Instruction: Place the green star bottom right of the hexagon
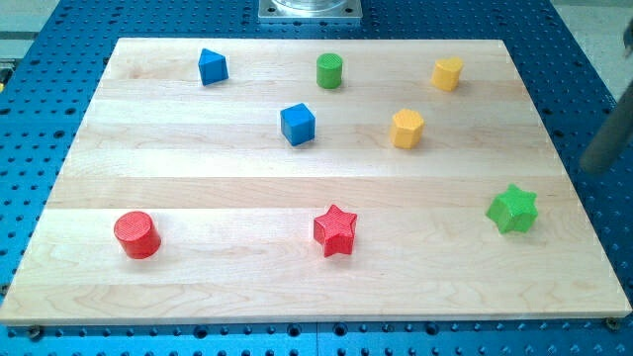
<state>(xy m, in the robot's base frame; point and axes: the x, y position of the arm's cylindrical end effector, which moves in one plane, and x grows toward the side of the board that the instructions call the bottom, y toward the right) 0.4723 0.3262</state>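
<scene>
The green star (512, 209) lies near the right edge of the wooden board (198, 297), at mid height. A yellow hexagon (406, 129) sits up and to the left of it, well apart. A second yellow many-sided block (447, 73) lies near the view's top right. The rod shows as a blurred grey bar at the view's right edge. My tip (591, 170) is just off the board's right edge, above and to the right of the green star and not touching it.
A blue cube (297, 124) and a green cylinder (329, 70) lie left of the yellow blocks. A blue angular block (212, 66) is at the top left. A red star (334, 230) and a red cylinder (136, 234) lie low.
</scene>
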